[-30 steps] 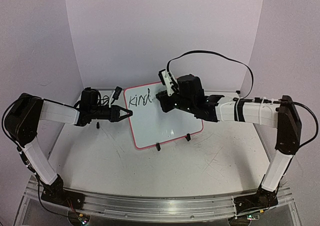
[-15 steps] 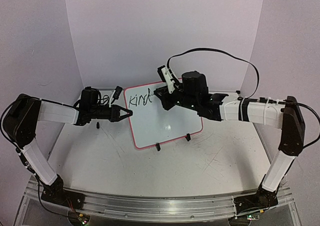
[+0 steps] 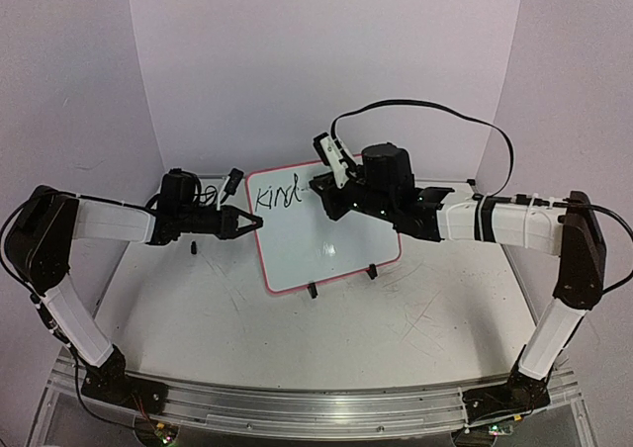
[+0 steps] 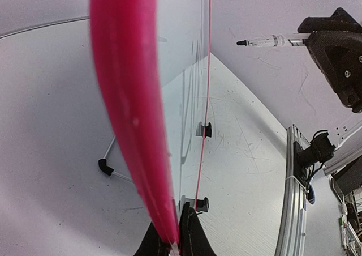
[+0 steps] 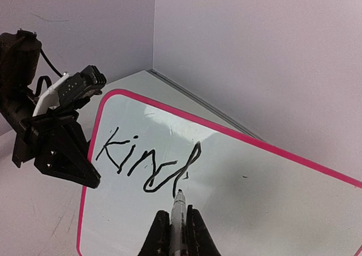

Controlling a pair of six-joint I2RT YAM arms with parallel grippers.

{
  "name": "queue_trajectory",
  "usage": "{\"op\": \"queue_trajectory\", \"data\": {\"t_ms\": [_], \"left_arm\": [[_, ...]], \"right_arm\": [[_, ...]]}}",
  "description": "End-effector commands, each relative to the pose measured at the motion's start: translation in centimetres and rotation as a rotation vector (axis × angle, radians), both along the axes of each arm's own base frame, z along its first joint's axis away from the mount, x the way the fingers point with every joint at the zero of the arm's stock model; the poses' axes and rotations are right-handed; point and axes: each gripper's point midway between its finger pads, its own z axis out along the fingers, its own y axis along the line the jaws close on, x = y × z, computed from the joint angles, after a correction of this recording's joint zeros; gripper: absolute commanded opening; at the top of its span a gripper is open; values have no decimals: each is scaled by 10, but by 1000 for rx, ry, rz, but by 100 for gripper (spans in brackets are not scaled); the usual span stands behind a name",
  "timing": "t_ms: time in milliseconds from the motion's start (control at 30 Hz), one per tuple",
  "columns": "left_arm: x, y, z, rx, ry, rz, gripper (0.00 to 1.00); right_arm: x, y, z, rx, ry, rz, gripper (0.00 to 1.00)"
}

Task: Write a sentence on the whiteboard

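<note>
Left claw (image 3: 253,223): black two-finger gripper, jaws shut tight on the left-hand rim of the small white rectangular whiteboard (image 3: 331,239) with rounded corners and a thin red-pink rim. In the left wrist view the rim runs straight up out of the fingertips and the board face falls away to the claw's right. The board stands tilted back on two small black clip feet (image 3: 313,291), both below and to the right of this claw, resting on the scratched grey tabletop (image 3: 396,338).

Right claw (image 5: 172,236): black two-finger gripper, jaws closed on a slim clear-bodied marker (image 5: 178,208) with a black tip. The marker sticks straight out ahead of the fingers, toward the board face. Its tip hovers in front of the board, clear of the last letter. A gap between tip and board shows in the left wrist view.

Black handwritten marker lettering (image 5: 141,162) reads "kind", one word only, on the upper left part of the board. It lies just ahead and to the left of the right claw, and to the right of the left claw, near it. The rest of the board face, below and to the right of the marker tip, is unmarked white.

The two claws are apart, left one at the board's edge, right one in front of the board's upper middle.
</note>
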Motion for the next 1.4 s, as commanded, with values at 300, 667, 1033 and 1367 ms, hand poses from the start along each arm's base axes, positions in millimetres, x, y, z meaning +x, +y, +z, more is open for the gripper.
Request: {"op": "queue_trajectory", "data": {"t_ms": [300, 667, 1033, 1367], "left_arm": [[43, 23, -12, 143, -90, 181, 0], [45, 24, -16, 151, -82, 188, 0], [45, 24, -16, 155, -82, 189, 0], [44, 24, -14, 153, -83, 184, 0]], "right_arm": [[20, -12, 39, 62, -57, -56, 0], [10, 5, 29, 78, -9, 29, 0], [20, 4, 23, 84, 8, 6, 0], [30, 1, 17, 68, 3, -44, 0]]}}
